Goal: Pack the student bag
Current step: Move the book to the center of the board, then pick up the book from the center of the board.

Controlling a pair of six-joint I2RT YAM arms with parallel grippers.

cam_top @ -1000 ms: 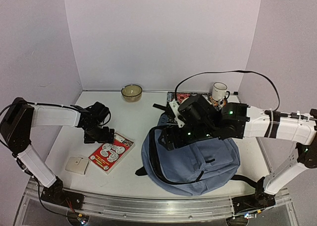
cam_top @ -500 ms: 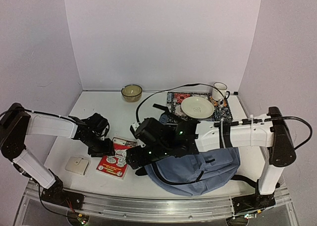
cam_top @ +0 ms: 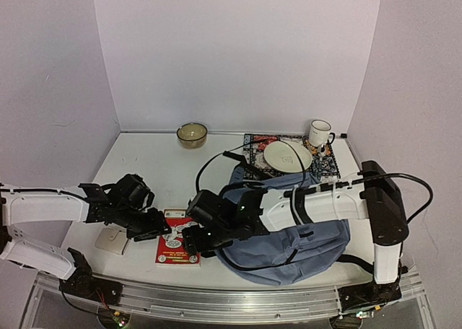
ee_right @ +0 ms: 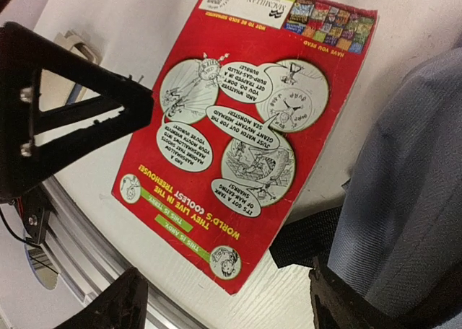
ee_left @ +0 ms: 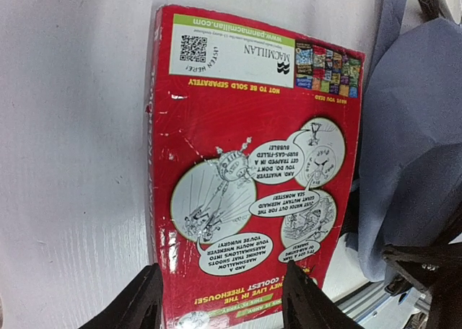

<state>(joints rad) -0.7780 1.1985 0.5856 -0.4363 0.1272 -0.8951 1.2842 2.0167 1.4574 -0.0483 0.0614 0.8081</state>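
Fingers (ee_left: 141,304) of our left gripper (ee_left: 220,289) and right gripper (ee_right: 227,289) stand spread above the same flat red paperback book (ee_left: 245,177), just beside the slumped blue-grey fabric backpack (cam_top: 303,235). We risk the arms clashing, or nudging the thin book off the near edge of the white table (cam_top: 173,177).

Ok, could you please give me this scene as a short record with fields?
book: red paperback book, flat on the white table, back cover up
bag: large blue-grey fabric backpack, lying right of the book
left end effector: open, over the book's edge
right end effector: open, above the book
far side: tan bowl; cream plate on patterned mat; white mug
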